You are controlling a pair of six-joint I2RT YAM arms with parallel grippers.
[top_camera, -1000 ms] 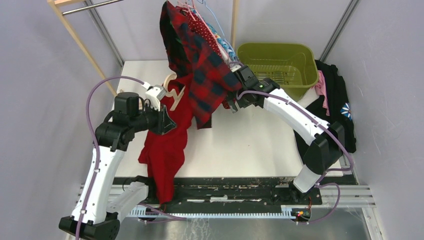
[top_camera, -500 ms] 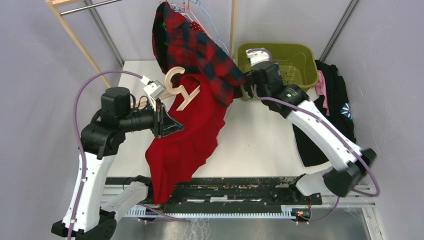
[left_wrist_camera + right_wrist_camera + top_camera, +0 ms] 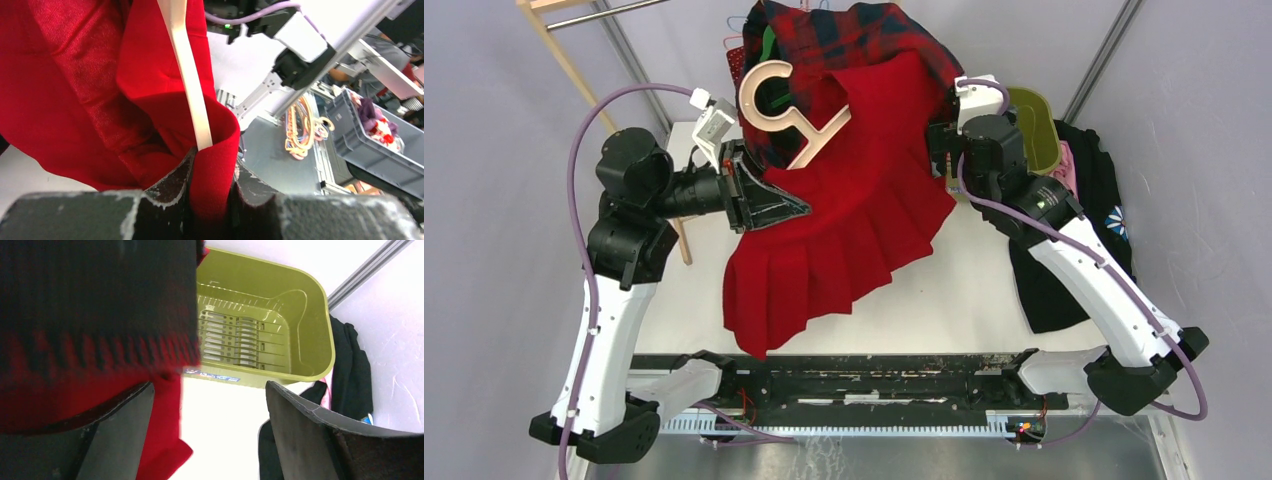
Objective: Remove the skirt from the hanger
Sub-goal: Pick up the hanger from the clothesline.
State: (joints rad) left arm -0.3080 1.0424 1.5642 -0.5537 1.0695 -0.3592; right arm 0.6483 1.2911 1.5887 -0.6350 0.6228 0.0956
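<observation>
**Operator:** Report the left gripper [image 3: 210, 186].

**Technician:** Jaws closed on a fold of the red skirt [image 3: 844, 240]. In the left wrist view one arm of the wooden hanger [image 3: 794, 115] runs down into that same fold, just above the jaws.

**Operator:** Location of the skirt?

**Technician:** On the hanger, held up over the left half of the table [image 3: 964, 290]. The pleated hem hangs toward the near edge. A plaid garment [image 3: 854, 35] lies across the top of it.

**Operator:** Report the right gripper [image 3: 207, 387].

**Technician:** Jaws wide apart, at the right edge of the skirt. Plaid cloth drapes over one of its fingers [image 3: 120, 430]; it is not clamped.

**Operator:** Other items?

**Technician:** A green basket [image 3: 280, 315] at the far right corner. A black garment [image 3: 1094, 190] lies on the table by the right edge.
</observation>
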